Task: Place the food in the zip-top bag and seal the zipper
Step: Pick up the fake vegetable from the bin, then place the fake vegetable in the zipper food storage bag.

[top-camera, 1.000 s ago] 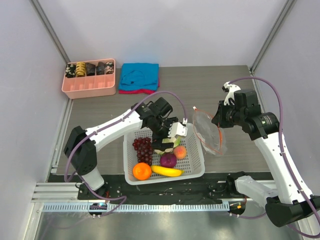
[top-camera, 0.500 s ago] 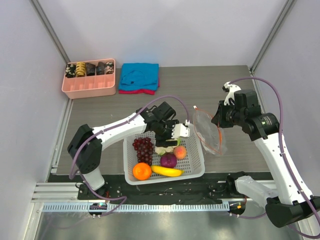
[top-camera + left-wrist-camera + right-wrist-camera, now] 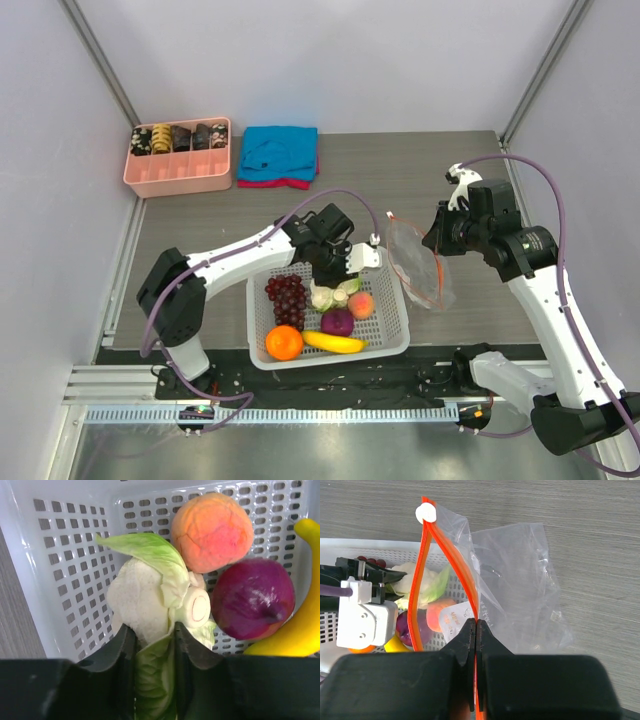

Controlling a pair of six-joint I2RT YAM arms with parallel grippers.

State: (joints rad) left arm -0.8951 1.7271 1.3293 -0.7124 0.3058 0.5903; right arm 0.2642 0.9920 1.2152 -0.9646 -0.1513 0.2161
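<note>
Food [image 3: 337, 321] all in basket [image 3: 65, 555], none bagged, zipper [image 3: 427, 555] unsealed. Left gripper [image 3: 154, 630] pinches cauliflower [image 3: 137, 597] mid-basket; right gripper [image 3: 476, 625], pressed together on zipper, holds bag [image 3: 520, 580] just beside basket's right edge.

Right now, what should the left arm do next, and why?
Probably lift the cauliflower and carry it to the bag: the left gripper pinches its leaves in the basket, and the right gripper holds the bag's mouth open alongside.
</note>
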